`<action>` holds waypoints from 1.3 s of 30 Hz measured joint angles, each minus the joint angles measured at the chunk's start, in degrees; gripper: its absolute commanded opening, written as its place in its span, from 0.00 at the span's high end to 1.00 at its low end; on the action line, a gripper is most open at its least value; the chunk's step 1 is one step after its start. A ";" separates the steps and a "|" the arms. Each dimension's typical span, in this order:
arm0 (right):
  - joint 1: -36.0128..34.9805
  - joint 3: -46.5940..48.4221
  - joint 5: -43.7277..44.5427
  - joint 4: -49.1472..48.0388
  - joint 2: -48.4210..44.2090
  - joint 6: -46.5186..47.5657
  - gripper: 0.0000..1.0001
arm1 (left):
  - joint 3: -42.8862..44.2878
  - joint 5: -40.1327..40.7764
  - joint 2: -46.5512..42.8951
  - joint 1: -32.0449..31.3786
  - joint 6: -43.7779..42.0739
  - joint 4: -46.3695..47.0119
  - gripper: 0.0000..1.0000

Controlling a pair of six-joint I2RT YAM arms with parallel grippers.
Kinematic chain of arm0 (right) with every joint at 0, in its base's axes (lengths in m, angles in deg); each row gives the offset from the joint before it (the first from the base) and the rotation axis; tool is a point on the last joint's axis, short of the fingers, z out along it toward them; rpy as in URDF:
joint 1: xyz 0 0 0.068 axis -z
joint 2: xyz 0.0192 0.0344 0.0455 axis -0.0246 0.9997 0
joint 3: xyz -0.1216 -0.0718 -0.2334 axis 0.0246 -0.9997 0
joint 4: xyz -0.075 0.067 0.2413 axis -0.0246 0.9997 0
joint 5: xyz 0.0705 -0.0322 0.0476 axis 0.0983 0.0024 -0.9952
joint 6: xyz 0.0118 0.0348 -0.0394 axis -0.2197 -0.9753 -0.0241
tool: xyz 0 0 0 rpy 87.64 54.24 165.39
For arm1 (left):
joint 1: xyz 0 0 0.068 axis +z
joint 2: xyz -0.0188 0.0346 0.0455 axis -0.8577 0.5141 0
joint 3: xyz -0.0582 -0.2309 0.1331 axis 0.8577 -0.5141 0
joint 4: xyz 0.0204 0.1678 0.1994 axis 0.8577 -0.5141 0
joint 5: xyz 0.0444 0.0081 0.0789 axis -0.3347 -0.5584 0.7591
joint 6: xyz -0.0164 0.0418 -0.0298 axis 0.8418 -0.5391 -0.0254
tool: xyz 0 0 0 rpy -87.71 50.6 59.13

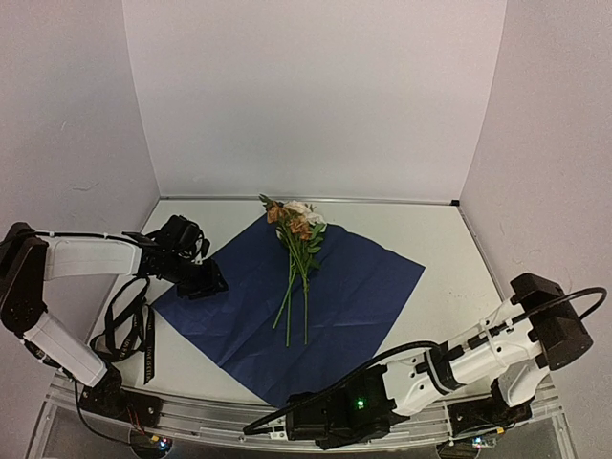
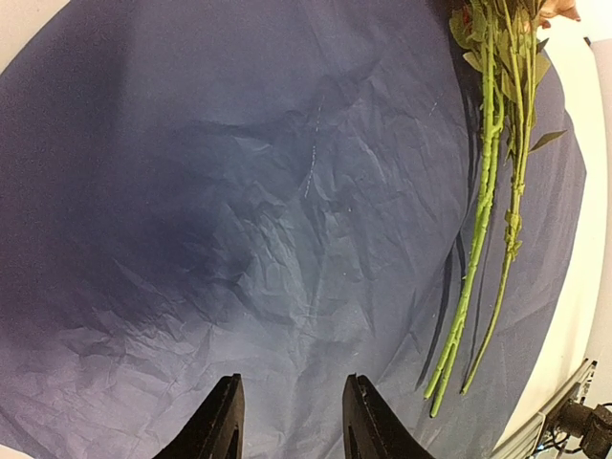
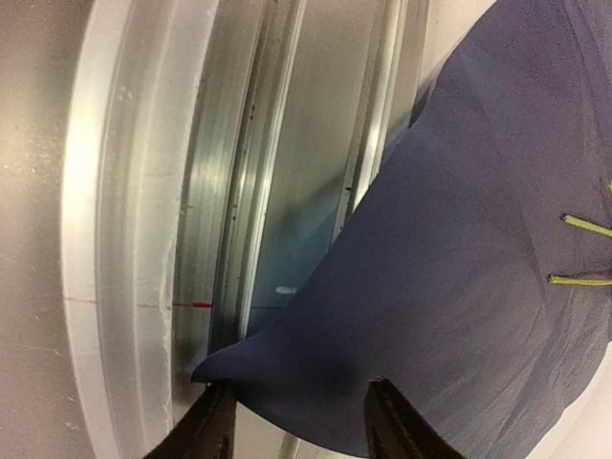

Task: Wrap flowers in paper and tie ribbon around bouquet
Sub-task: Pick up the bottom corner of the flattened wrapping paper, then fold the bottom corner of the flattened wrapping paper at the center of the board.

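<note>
The flowers lie on the paper in the top view, blooms toward the far wall and long stems pointing toward the arms. The paper is spread flat on the white table, dark navy face up, its corners pointing near, far, left and right. The ribbon lies in loose loops on the table just left of the paper, beside the left arm. The left gripper sits at the paper's left corner, and the right gripper is low at the near corner, by the table's front rail. In the left wrist view the left gripper stands partly open, its two fingers apart over the creased navy sheet with nothing between them. The green stems of the flowers run along the right, well apart from the fingers. In the right wrist view the right gripper is also partly open. Its fingers straddle the edge of the paper near its corner, which reaches out over the metal rail, but a gap shows between them and no pinch can be seen. Two stem ends of the flowers peek in at the right edge.
</note>
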 measured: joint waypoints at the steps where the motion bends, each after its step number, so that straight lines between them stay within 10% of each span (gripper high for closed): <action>1: -0.11 0.29 0.10 -0.10 0.22 0.06 0.71 | 0.00 0.00 0.00 0.00 -0.02 -0.02 0.64; 10: -0.23 1.89 0.39 -0.48 0.64 -0.74 1.00 | 0.00 0.04 -0.09 0.00 -0.22 -0.16 0.64; 26: 1.14 11.58 -6.08 5.06 0.64 -5.61 1.00 | 0.04 0.84 -1.74 0.00 -0.33 -1.47 0.63; 39: 18.65 22.54 -6.98 14.40 1.09 -4.54 1.00 | 1.34 1.46 -3.38 0.00 -0.42 -2.60 0.63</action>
